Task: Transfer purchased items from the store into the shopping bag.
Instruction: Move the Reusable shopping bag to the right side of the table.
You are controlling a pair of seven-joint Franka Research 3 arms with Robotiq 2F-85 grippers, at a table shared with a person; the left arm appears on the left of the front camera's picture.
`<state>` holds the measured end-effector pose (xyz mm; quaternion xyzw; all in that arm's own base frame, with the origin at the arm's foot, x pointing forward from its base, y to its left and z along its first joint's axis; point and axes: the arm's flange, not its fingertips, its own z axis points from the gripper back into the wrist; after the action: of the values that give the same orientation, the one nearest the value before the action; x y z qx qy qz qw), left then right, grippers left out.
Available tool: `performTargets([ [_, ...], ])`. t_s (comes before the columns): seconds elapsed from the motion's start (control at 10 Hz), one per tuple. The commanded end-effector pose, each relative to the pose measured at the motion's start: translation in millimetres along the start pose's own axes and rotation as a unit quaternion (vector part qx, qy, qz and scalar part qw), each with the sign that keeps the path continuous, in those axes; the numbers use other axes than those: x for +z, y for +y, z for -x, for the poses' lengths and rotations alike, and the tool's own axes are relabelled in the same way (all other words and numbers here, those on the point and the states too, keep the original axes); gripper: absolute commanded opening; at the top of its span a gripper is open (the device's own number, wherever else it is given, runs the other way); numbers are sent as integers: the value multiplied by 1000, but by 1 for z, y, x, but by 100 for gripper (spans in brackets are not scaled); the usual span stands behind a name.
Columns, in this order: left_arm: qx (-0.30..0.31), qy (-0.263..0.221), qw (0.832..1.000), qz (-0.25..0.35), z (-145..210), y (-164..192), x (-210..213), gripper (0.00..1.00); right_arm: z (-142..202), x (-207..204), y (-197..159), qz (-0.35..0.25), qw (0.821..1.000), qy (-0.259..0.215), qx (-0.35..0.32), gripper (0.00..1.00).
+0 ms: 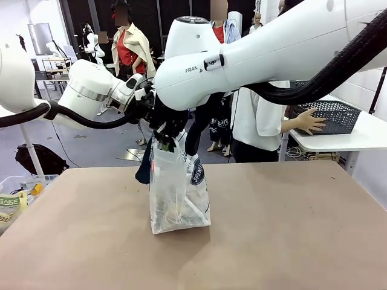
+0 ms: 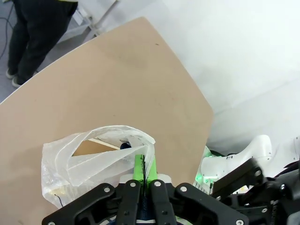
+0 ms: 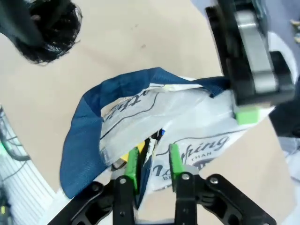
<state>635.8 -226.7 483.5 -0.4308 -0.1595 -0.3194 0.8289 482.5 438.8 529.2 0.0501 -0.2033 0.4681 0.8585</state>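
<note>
Standing on the table [image 1: 290, 241], one shopping bag [image 1: 178, 199] has its rim pinched in the left hand [image 2: 144, 174]. Just beside it, the right hand [image 3: 151, 161] hangs part-open over the bag's mouth, gripping nothing. One basket [image 1: 335, 116] sits well beyond both hands, under a person's hand [image 1: 309, 122].

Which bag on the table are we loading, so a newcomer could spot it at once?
On the tan table, look near the middle, under where both white arms meet. There stands the shopping bag: tall, clear and crinkly, with dark blue strap handles and dark lettering. The dark grey lattice basket sits apart on a white side table under a person's hand; it is opaque and rigid.
</note>
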Motion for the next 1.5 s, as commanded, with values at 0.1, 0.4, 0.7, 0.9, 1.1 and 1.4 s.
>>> performTargets([
  [0.1,8,14,1000,-15,1,-1,1,0,33,30,6,17,997,-42,-56,100],
  [0.4,3,19,1000,-16,2,-1,1,0,68,90,-14,48,984,-110,-132,100],
  [0.7,-1,20,999,-37,3,-4,5,0,124,161,-94,112,936,-139,-304,100],
  [0.9,7,21,998,-56,4,-9,5,0,182,184,-163,128,886,-134,-425,100],
  [1.1,9,27,997,-72,0,-18,4,0,245,176,-228,132,836,-106,-522,100],
  [1.4,14,37,995,-96,-6,-25,3,0,294,137,-281,140,779,-57,-609,100],
])
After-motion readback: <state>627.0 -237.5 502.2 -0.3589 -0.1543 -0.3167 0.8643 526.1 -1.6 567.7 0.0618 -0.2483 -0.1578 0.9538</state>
